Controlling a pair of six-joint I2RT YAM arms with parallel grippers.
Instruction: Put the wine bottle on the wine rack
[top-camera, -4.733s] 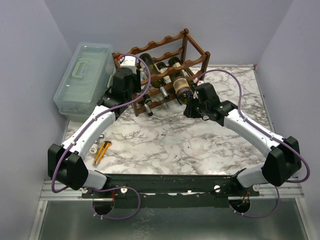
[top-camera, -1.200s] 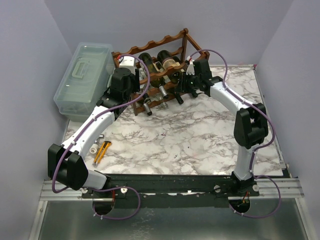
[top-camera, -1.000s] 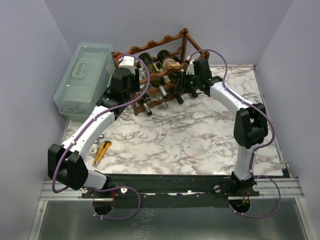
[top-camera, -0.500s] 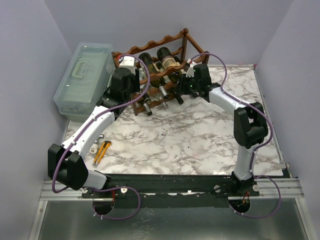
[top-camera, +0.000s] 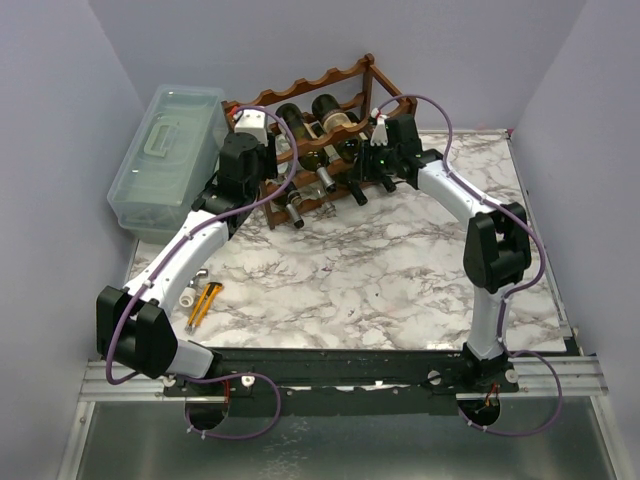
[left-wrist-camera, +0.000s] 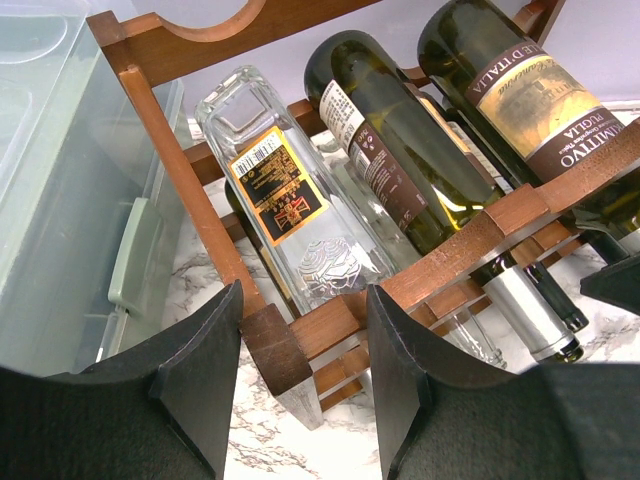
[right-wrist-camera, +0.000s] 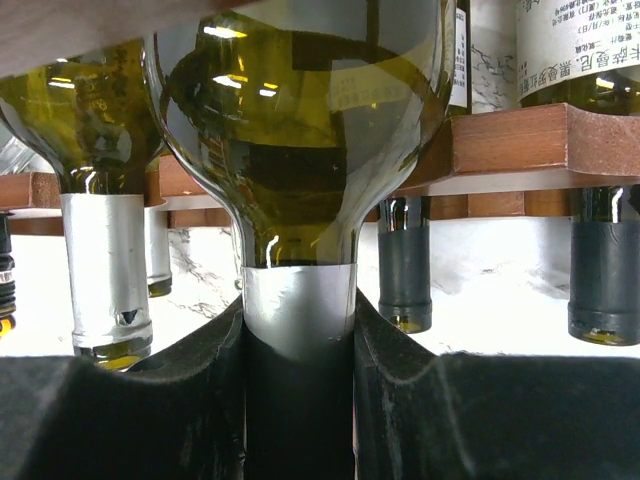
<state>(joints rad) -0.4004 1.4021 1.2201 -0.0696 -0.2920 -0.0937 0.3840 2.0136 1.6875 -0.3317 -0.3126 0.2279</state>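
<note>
The dark reddish-brown wine rack (top-camera: 310, 85) stands at the back of the marble table and holds several bottles. My right gripper (top-camera: 383, 163) is at its front right, shut on the silver-foiled neck of a green wine bottle (right-wrist-camera: 300, 120). That bottle (top-camera: 340, 120) lies on the rack, its shoulder at a wooden rail (right-wrist-camera: 520, 140). In the right wrist view the gripper (right-wrist-camera: 300, 390) clamps the neck on both sides. My left gripper (top-camera: 265, 178) is closed on the rack's front left corner. Its fingers (left-wrist-camera: 200, 380) straddle the corner post's top; the post touches the left finger.
A pale green translucent plastic box (top-camera: 165, 155) stands just left of the rack and shows in the left wrist view (left-wrist-camera: 60, 200). A clear square bottle (left-wrist-camera: 290, 220) and dark bottles fill the left slots. A yellow cutter (top-camera: 205, 300) and small white parts lie at the left front.
My right arm held the wine bottle at the front of the rack and slid it in. In the last half second the rack and left gripper shifted slightly back.
</note>
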